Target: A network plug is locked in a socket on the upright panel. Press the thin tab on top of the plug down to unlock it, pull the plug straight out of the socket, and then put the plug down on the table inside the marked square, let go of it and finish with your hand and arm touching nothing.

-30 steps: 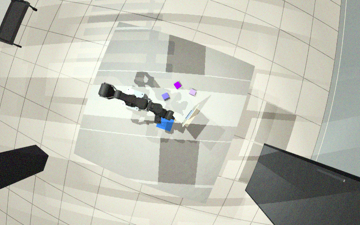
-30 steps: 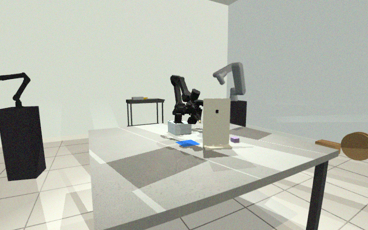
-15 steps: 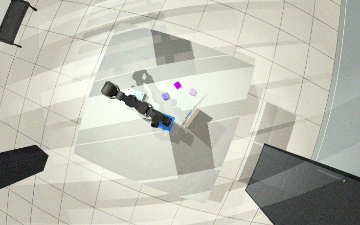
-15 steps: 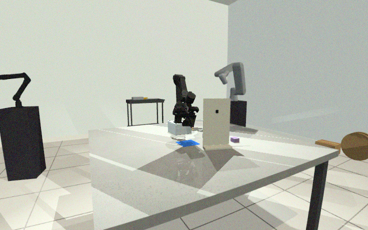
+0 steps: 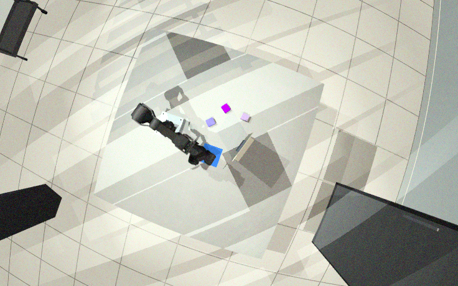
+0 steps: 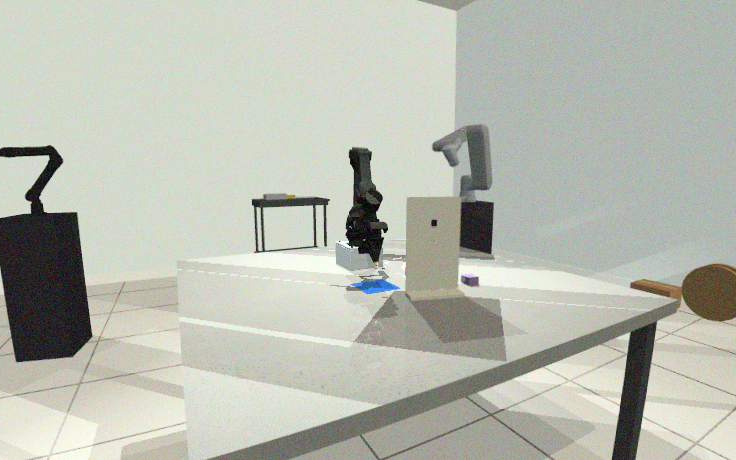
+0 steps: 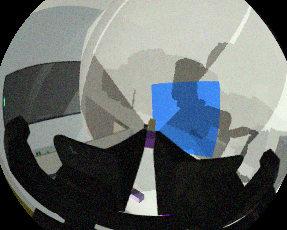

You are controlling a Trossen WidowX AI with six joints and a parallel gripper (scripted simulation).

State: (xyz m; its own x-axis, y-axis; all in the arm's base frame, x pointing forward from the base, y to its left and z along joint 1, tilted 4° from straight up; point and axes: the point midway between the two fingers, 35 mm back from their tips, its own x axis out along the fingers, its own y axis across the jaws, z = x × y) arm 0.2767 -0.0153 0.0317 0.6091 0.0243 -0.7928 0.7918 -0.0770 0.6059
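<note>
My gripper (image 6: 376,261) (image 7: 150,134) points down and is shut on the plug (image 6: 376,266) (image 7: 150,140), a small purple body with a tan front end. The plug is out of the socket and held above the table, near the marked square. The blue marked square (image 5: 219,152) (image 6: 380,288) (image 7: 202,92) lies flat under and beside the hand, with the arm's shadow on it in the wrist view. The upright panel (image 5: 244,149) (image 6: 432,257) stands beside it, with a dark hole in its back. In the top view the arm hides the fingertips and plug.
A violet-blue block (image 5: 210,122), a magenta block (image 5: 225,108) and a pale lilac block (image 5: 245,117) lie on the table on one side of the panel. The arm's pale base box (image 6: 348,257) stands behind the hand in the exterior view.
</note>
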